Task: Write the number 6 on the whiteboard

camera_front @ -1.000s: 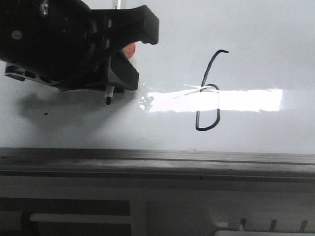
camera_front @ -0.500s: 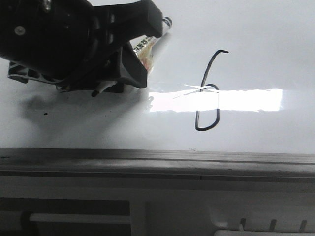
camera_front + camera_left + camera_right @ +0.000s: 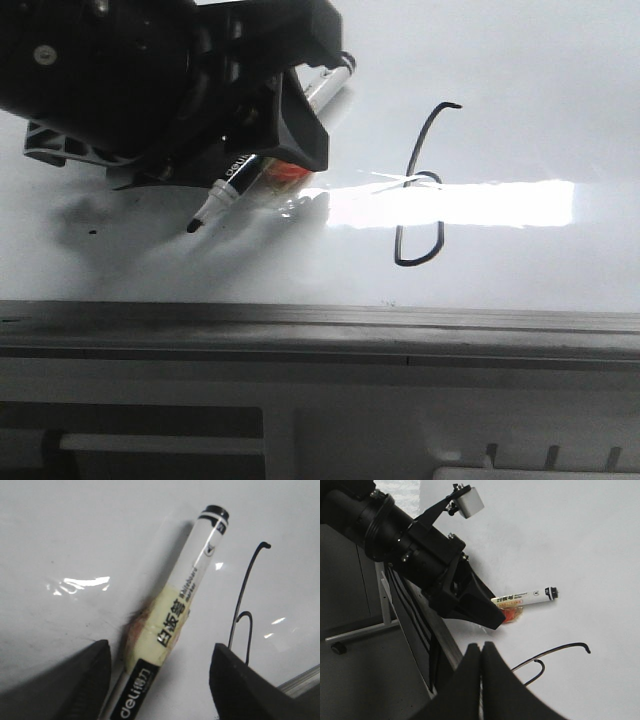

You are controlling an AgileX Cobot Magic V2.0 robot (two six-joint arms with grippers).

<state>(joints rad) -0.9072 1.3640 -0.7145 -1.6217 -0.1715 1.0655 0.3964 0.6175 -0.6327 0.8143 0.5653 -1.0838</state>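
Front view: L gripper [image 3: 262, 165] low over whiteboard [image 3: 520, 90], jaws apart, marker [image 3: 240, 180] lying between; R gripper [image 3: 481, 655] closed.

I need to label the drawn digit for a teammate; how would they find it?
On the whiteboard, look right of the left gripper and the marker lying beneath it. The number 6 is the thin black hooked stem with a narrow loop, crossing the bright glare.

marker [image 3: 172, 625] tip cut off, number 6 [image 3: 245, 612] loop behind claw finger
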